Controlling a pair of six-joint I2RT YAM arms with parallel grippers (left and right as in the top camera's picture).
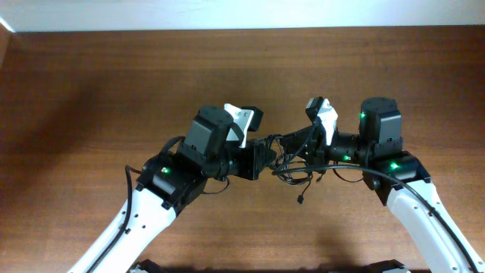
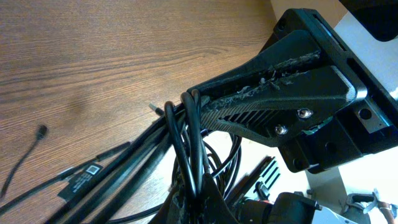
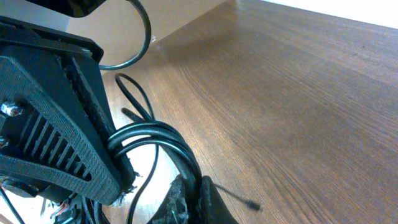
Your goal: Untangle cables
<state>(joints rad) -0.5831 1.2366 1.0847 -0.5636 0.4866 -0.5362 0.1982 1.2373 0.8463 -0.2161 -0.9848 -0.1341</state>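
A tangle of thin black cables (image 1: pixel 297 163) hangs between my two grippers over the middle of the wooden table. My left gripper (image 1: pixel 267 156) is shut on several cable strands (image 2: pixel 189 149) at the left side of the bundle. My right gripper (image 1: pixel 305 144) is shut on looped strands (image 3: pixel 168 140) at the right side. The two grippers are close together, almost facing each other. One loose end with a small plug (image 1: pixel 301 199) dangles below the bundle. In the left wrist view a labelled cable (image 2: pixel 84 177) and a thin lead with a small plug (image 2: pixel 41 131) hang above the table.
The brown wooden table (image 1: pixel 114 83) stretches all around. Both white arms reach in from the front edge. Thicker black wires run along the left arm (image 1: pixel 130 182) and the right arm (image 1: pixel 409 178).
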